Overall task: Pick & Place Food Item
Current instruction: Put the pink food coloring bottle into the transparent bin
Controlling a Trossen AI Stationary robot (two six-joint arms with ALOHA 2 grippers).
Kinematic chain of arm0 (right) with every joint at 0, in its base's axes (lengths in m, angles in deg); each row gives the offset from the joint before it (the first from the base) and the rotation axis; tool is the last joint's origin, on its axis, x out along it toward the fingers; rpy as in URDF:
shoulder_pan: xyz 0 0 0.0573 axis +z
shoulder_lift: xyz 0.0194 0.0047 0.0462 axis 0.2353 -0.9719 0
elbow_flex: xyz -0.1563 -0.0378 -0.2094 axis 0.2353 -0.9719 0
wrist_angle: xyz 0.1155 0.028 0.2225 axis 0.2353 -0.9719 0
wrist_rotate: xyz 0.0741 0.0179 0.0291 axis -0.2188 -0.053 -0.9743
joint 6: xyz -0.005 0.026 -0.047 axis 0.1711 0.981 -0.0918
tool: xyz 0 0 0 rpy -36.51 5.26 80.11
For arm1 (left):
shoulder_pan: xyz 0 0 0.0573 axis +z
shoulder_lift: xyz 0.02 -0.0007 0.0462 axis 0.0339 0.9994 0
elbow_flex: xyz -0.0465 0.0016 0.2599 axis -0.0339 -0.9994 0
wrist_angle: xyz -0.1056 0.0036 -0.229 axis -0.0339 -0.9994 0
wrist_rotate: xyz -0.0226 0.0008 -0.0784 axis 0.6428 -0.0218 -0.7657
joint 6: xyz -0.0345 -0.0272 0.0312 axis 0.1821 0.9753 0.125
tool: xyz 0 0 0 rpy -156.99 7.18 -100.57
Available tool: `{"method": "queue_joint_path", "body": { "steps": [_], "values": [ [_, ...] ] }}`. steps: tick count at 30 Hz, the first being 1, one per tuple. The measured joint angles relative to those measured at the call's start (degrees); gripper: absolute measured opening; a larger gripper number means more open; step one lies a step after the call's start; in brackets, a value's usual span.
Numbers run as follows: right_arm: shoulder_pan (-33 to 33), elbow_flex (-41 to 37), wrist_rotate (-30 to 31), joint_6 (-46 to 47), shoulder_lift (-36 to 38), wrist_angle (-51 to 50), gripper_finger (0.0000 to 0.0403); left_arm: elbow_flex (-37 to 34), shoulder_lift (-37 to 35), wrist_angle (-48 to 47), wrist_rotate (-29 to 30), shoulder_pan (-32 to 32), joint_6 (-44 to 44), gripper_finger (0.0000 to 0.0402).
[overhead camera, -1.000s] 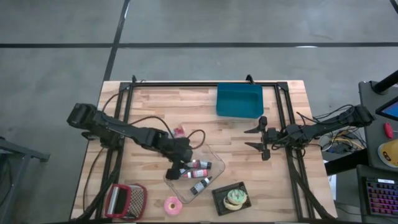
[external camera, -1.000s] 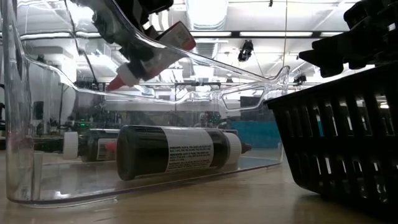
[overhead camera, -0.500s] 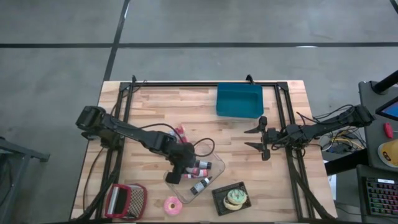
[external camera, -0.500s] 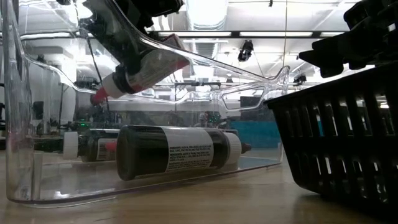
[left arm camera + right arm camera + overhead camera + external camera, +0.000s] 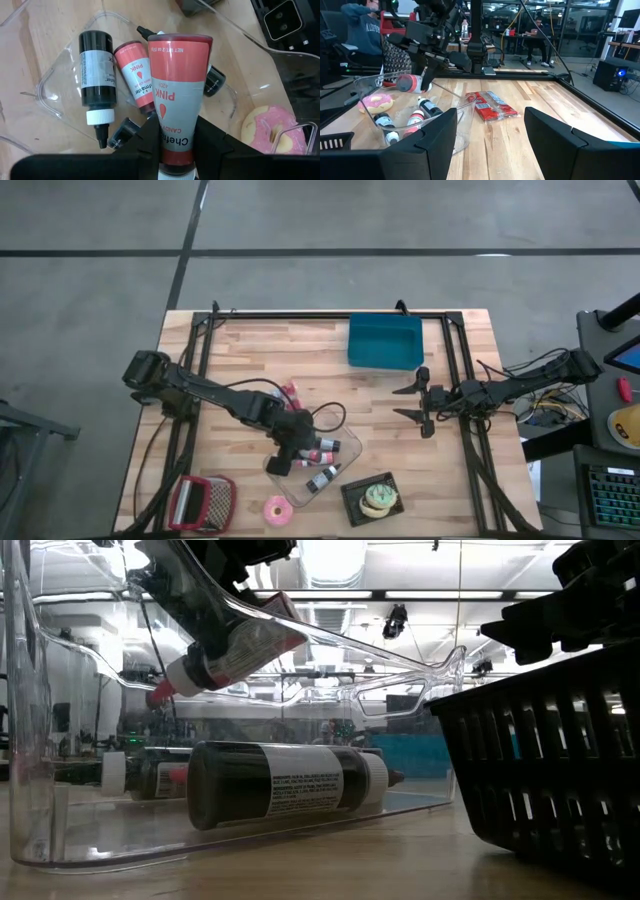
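Observation:
A pink candy-colour bottle (image 5: 177,85) hangs over the clear plastic bin (image 5: 346,432), and my left gripper (image 5: 177,145) is shut on it. In the low view the bottle (image 5: 235,650) tilts, with its white cap and red nozzle pointing down. On the bin's floor lie a black bottle with a white cap (image 5: 97,75), a second pink bottle (image 5: 136,75) and other bottles. My right gripper (image 5: 420,402) waits open near the table's right side, touching nothing. My left gripper pinches the bottle's narrowing body near its cap end (image 5: 175,145) between its two fingers (image 5: 150,142). It comes slanting down from above. The bottle lies across the fingers, flat end out to one side. It is lifted clear above the bottles in the bin.
A blue bin (image 5: 385,340) stands at the far edge. A red packet (image 5: 290,390) lies beside my left arm. A pink donut (image 5: 275,508), a red basket (image 5: 200,502) and a black basket (image 5: 372,498) holding a green pastry sit near the front edge.
My left gripper has moved toward the near edge over the clear bin, sunk a little and tipped further down. The held bottle has come lower, its nozzle end dropping. For the last half second it has kept still.

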Motion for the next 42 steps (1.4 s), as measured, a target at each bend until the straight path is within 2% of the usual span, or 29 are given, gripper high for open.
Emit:
{"method": "queue_joint_path", "body": {
  "steps": [9, 17, 32, 37, 42],
  "values": [
    [0.0, 0.0, 0.0, 0.0, 0.0, 0.0, 0.0226, 0.0, 0.0, 0.2, 0.0, 0.0, 0.0, 0.0083],
    [0.0, 0.0, 0.0, 0.0, 0.0, 0.0, 0.0226, 0.1, 1.0, 0.1, -3.4, -0.4, -0.7, 0.0083],
    [0.0, 0.0, 0.0, 0.0, 0.0, 0.2, 0.0226, -0.2, 1.8, -0.2, -4.5, -1.0, -0.6, 0.0083],
    [0.0, 0.0, 0.0, 0.0, 0.0, 0.2, 0.0226, -0.2, 3.8, 2.1, -7.3, -1.3, 0.0, 0.0083],
    [0.0, 0.0, 0.0, 0.0, 0.1, 0.2, 0.0226, 0.1, 6.1, 2.2, -7.5, -1.5, 0.1, 0.0083]
  ]
}}
